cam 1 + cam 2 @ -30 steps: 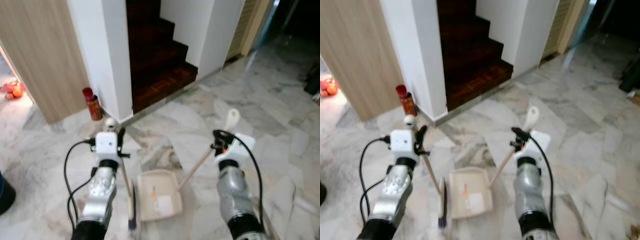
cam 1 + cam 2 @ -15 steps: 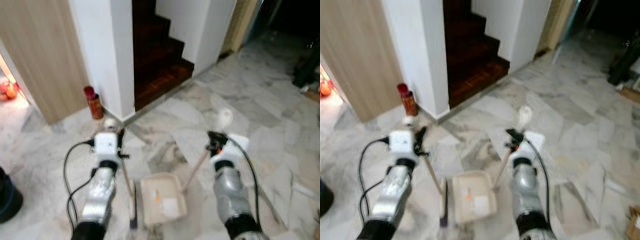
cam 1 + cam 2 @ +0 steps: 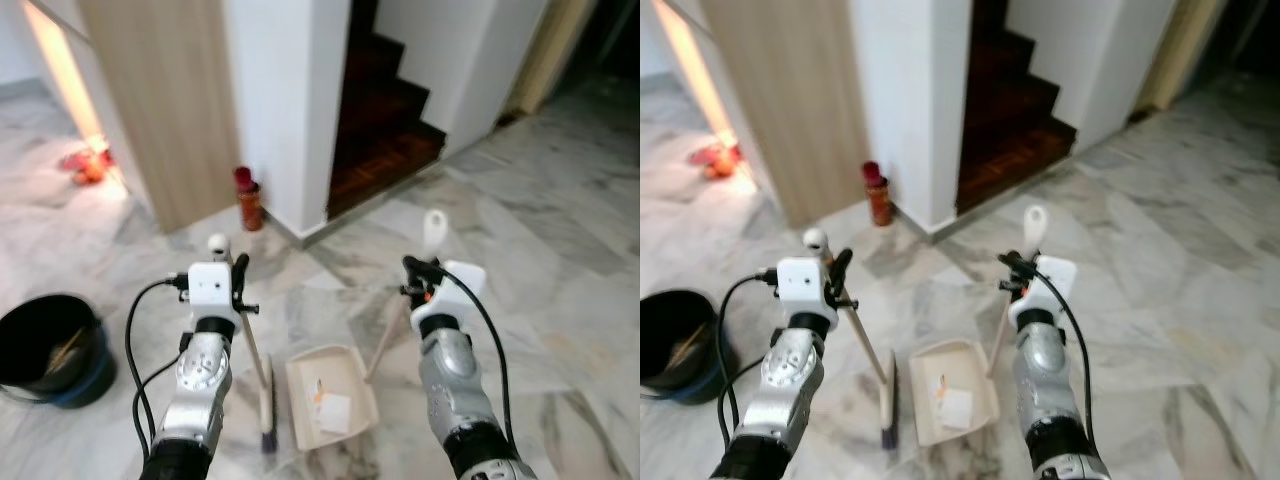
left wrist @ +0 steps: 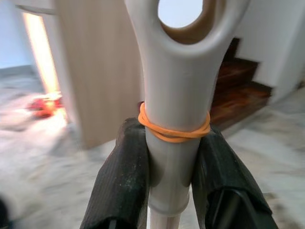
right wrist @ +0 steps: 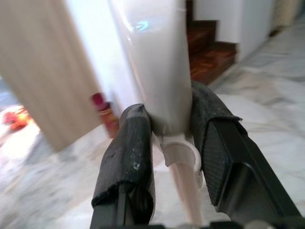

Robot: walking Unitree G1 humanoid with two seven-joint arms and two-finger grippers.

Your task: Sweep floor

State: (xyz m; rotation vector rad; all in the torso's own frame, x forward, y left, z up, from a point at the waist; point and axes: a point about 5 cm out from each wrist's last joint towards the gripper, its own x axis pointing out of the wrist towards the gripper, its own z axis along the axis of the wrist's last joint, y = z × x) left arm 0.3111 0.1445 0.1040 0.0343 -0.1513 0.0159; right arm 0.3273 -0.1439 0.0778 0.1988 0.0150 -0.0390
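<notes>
The view has swung left, revealing a black bucket (image 3: pixel 45 345); left gripper (image 4: pixel 171 157) still clamps the broom handle (image 4: pixel 175 95), right gripper (image 5: pixel 171 157) the dustpan handle (image 5: pixel 155 71), scraps already in the dustpan (image 3: pixel 330 395), likely heading to empty it

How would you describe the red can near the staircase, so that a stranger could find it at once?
Find the dark wooden staircase and the white pillar on its left. The red can stands upright on the marble floor at that pillar's foot, beside the pale wood panel. It is the only small red cylinder there.
</notes>
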